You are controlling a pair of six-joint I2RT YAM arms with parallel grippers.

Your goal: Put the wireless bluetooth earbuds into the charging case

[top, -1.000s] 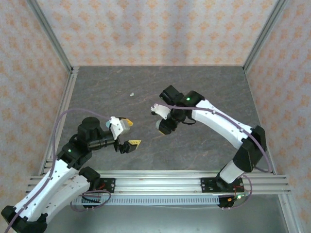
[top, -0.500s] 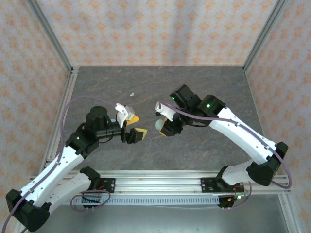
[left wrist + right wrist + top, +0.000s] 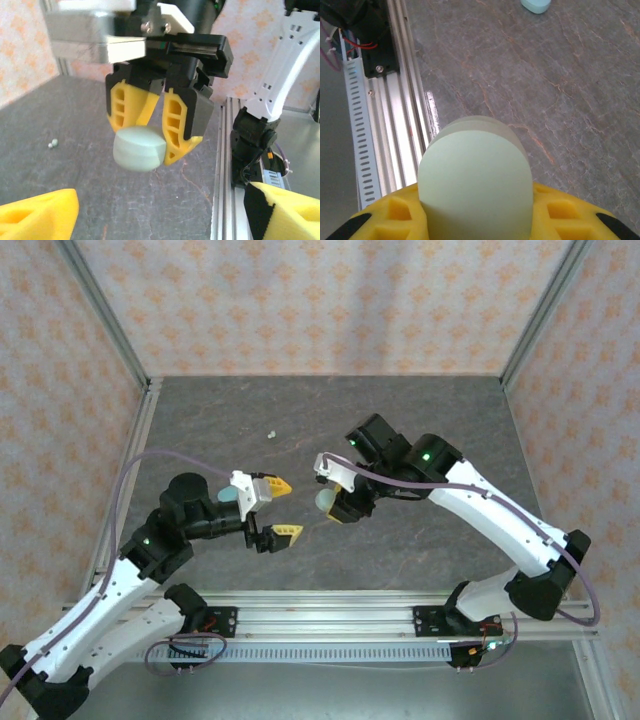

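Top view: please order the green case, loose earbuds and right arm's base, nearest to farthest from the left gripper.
From the left gripper:
1. green case, just to its right.
2. loose earbuds, farther back, slightly left.
3. right arm's base, at the near right.

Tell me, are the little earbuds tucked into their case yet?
Not yet. Two tiny earbuds lie loose on the table. The right gripper holds the pale green case, lid closed, facing the open left gripper. Left: open it and put earbuds in.
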